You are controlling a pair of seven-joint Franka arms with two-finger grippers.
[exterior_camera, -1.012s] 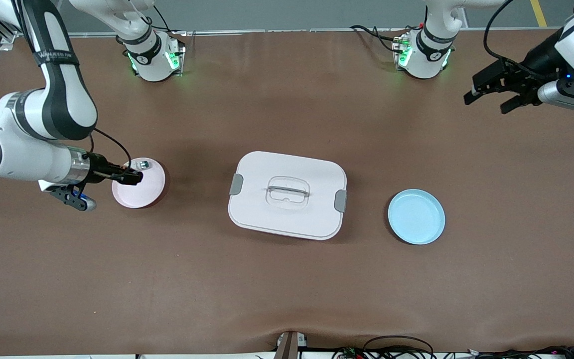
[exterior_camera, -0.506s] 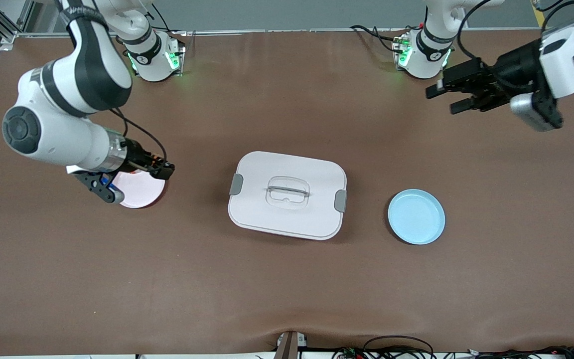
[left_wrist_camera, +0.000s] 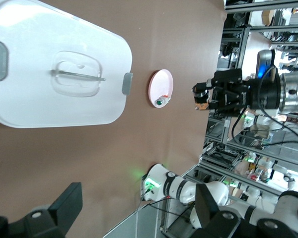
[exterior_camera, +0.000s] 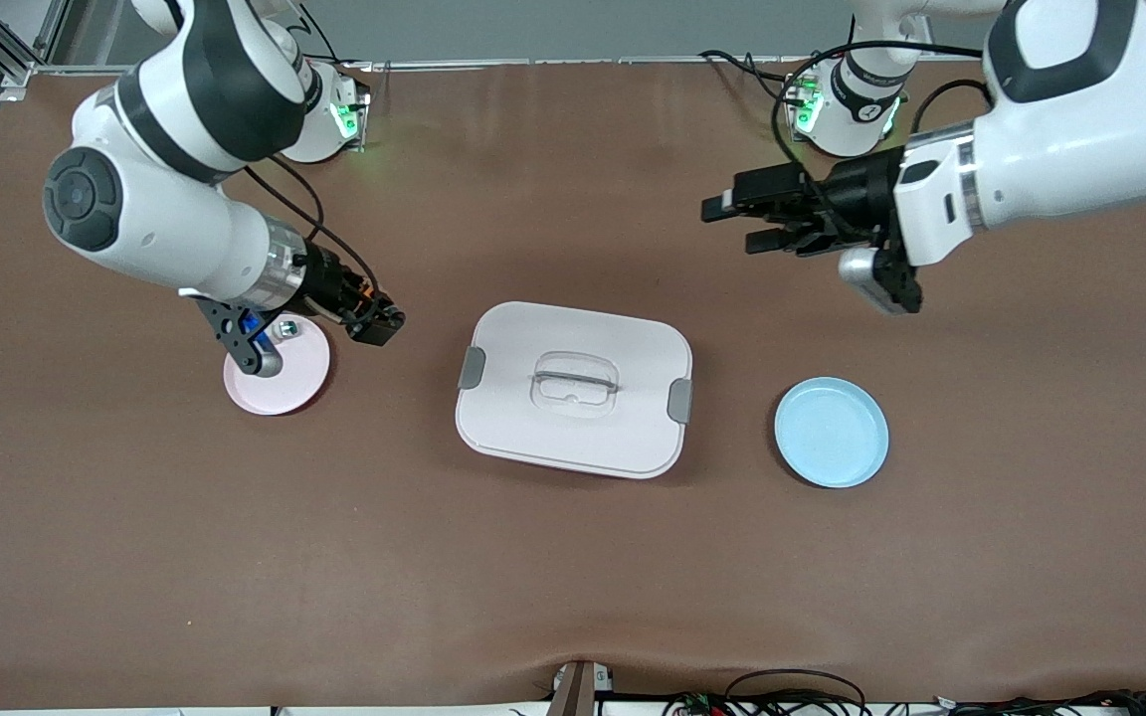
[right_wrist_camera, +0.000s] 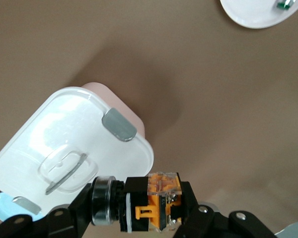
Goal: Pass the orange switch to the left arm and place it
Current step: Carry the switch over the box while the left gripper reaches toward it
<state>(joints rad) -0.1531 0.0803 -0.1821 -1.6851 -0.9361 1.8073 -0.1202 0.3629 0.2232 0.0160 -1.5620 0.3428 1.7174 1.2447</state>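
My right gripper (exterior_camera: pixel 381 324) is shut on the orange switch (exterior_camera: pixel 370 301) and holds it in the air over the bare table between the pink plate (exterior_camera: pixel 280 386) and the white box (exterior_camera: pixel 573 389). In the right wrist view the switch (right_wrist_camera: pixel 159 198) sits crosswise between the fingers (right_wrist_camera: pixel 194 213), with the box (right_wrist_camera: pixel 64 139) below. My left gripper (exterior_camera: pixel 737 225) is open and empty, up over the table between the left arm's base and the box. The left wrist view shows its spread fingers (left_wrist_camera: pixel 64 206), the box (left_wrist_camera: pixel 54 64) and the right gripper (left_wrist_camera: pixel 204 94) with the switch.
A small white part with a green-silver end (exterior_camera: pixel 286 328) lies on the pink plate. A blue plate (exterior_camera: pixel 831 432) sits beside the box toward the left arm's end. The box stands at the table's middle between both arms.
My right gripper has lifted the switch off the pink plate and moved toward the box. My left arm has swung in from the table's end toward the middle, its gripper still open.
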